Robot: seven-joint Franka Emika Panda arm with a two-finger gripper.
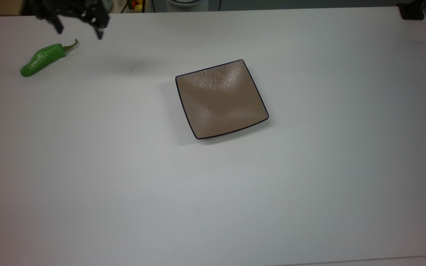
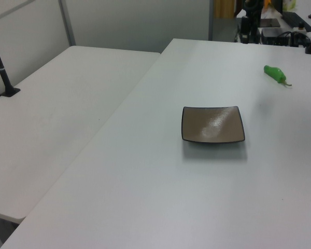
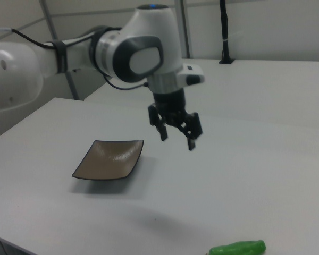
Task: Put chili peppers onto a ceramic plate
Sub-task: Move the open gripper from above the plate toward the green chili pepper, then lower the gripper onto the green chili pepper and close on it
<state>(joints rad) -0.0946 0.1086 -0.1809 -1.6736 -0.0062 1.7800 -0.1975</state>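
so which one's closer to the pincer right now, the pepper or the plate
The green chili pepper. In the top view the open pincer hangs just above and right of its stem, while the brown square plate lies far off toward the top view's right, empty.
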